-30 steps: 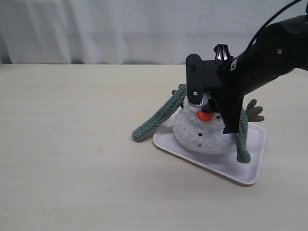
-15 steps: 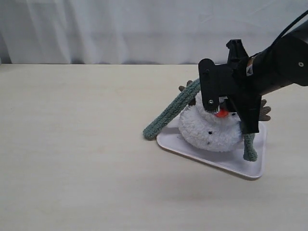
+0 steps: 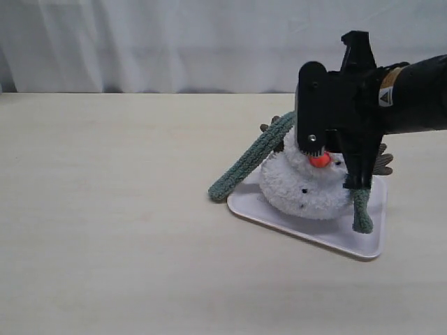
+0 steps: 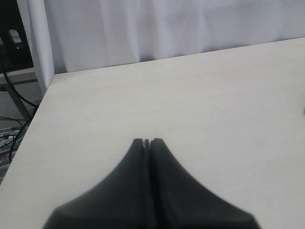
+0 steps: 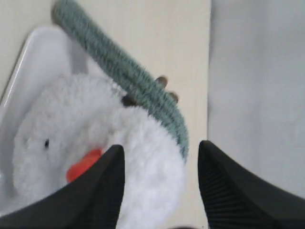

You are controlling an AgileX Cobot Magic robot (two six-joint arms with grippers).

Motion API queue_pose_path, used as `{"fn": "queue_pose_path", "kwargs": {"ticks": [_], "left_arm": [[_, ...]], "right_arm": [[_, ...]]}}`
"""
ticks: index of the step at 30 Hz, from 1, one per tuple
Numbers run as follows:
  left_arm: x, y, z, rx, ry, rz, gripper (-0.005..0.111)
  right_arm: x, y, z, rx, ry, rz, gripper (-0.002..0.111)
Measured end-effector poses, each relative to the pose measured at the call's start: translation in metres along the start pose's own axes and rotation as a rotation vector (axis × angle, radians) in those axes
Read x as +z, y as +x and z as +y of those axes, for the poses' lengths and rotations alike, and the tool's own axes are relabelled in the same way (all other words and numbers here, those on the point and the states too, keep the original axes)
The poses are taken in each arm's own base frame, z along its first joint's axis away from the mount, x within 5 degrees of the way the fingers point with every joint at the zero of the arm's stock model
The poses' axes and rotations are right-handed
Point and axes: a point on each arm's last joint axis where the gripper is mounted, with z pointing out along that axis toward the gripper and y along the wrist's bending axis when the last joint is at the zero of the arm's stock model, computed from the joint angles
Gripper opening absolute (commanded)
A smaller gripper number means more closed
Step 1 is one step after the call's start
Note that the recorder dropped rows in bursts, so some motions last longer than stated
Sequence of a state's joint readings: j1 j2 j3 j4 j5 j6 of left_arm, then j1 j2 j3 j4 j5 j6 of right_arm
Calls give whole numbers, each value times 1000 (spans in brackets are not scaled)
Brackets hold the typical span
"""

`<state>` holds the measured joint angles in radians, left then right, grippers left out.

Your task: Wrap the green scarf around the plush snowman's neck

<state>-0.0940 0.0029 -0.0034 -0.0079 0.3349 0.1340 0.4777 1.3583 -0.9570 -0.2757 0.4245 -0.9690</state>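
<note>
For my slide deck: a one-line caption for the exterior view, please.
Right gripper open over the plush snowman on a white tray; green scarf draped behind it, ends down either side.

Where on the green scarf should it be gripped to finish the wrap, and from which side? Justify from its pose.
Probably best: grip the green scarf near its free end resting on the table, just off the tray. Come from above on the exterior view's left: that strand slopes down clear of the plush snowman, with nothing crowding it.
</note>
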Motion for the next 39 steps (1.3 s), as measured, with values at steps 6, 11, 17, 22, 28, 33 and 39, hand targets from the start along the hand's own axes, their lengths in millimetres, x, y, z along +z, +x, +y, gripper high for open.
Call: {"fn": "queue_pose_path", "kwargs": {"ticks": [6,11,17,22,28,33,39], "left_arm": [[0,0,0,0,0,0,0],[0,0,0,0,0,0,0],[0,0,0,0,0,0,0],[0,0,0,0,0,0,0],[0,0,0,0,0,0,0],[0,0,0,0,0,0,0],[0,0,0,0,0,0,0]], "right_arm": [[3,-35,2,335,-24,-126,46],[37,-57,16,100,-210,-43,46],[77,-64,30,-92,-209,-33,46],[109,-60,42,-223,-199,15,46],[138,-63,39,-245,-164,62,46],[157,-71,34,-238,-153,64,46],[169,-60,48,-325,-250,170,46]]}}
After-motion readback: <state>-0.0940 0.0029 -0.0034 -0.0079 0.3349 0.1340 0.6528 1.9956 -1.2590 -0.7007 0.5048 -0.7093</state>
